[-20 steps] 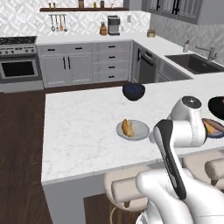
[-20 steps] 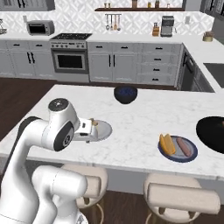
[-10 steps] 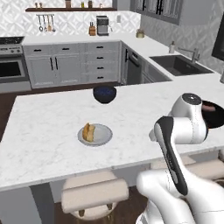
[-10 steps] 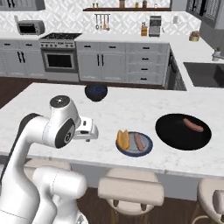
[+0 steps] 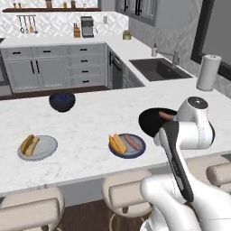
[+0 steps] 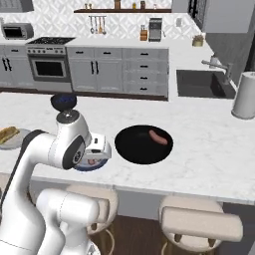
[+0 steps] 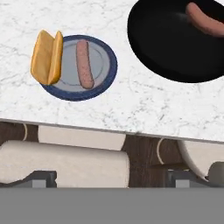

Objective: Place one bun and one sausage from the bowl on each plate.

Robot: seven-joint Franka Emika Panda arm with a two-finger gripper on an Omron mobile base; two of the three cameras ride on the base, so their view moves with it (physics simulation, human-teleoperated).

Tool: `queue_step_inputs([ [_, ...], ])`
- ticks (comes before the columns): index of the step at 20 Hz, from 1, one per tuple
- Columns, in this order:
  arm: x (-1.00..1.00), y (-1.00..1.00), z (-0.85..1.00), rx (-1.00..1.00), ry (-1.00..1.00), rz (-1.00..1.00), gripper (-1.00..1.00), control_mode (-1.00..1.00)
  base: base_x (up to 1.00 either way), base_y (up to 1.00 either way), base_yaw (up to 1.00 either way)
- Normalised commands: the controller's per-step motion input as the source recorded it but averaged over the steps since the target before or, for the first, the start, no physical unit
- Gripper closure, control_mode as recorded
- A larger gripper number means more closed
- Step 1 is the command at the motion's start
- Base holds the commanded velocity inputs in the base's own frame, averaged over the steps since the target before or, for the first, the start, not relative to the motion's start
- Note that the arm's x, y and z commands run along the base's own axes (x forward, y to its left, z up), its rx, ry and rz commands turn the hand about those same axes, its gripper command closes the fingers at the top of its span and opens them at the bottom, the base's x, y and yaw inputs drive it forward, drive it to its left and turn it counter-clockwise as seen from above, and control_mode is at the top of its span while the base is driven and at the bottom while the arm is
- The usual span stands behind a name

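Base driving sideways; whole scene shifting. Tool (image 7: pixel 109 177) gaping wide, empty, hanging off tabletop (image 7: pixel 131 105) edge. Sausage (image 7: pixel 205 19) lying in black bowl (image 7: pixel 166 48) at 1 o'clock; blue plate (image 7: pixel 107 65) at 11 o'clock carrying bun (image 7: pixel 46 57) plus sausage; grey plate (image 5: pixel 47 149) holding bun.

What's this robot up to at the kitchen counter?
It is serving sausages from the black bowl onto two plates. The dark blue plate holds a bun and a sausage; the light grey plate holds a bun, and I cannot tell whether it has a sausage too. One sausage lies in the bowl. The gripper is open and holds nothing.
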Motion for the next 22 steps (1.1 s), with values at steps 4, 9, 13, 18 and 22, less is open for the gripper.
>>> queue_step_inputs([
  [4,0.00,0.00,0.00,0.00,0.00,0.00,-1.00,1.00,0.12,-0.83,0.00],
  [9,0.00,0.00,0.00,0.00,0.00,0.00,-1.00,1.00,0.11,-0.60,0.00],
  [13,0.00,0.00,0.00,0.00,0.00,0.00,-1.00,1.00,0.54,0.00,0.01],
  [18,0.00,0.00,0.00,0.00,0.00,0.00,-1.00,1.00,0.68,0.04,0.00],
  [22,0.36,0.00,0.22,-0.03,0.02,0.00,-1.00,-1.00,0.10,0.02,0.00],
])
